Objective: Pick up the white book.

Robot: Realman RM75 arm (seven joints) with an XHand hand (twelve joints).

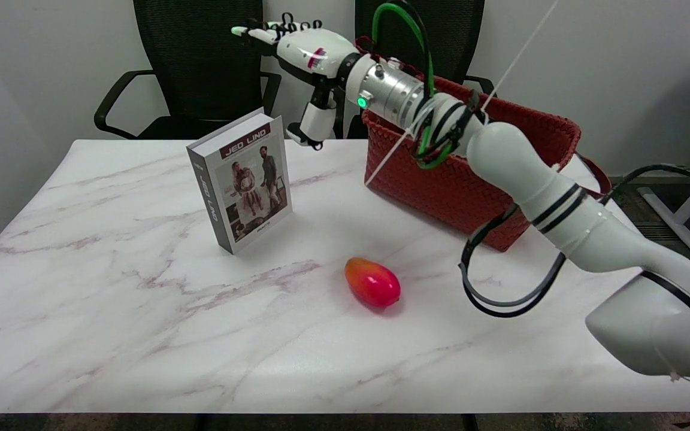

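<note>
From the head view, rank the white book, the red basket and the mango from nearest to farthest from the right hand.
1. White book: upright, just below-left of the right hand, not touched.
2. Red basket: to the hand's right, behind the forearm.
3. Mango: lying on the table's near middle, farthest.

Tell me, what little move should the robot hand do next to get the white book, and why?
Probably lower the right hand a little toward the top of the white book. The book stands upright on the table, and the hand is open above and just right of it, holding nothing, thumb pointing down near its upper corner.
</note>
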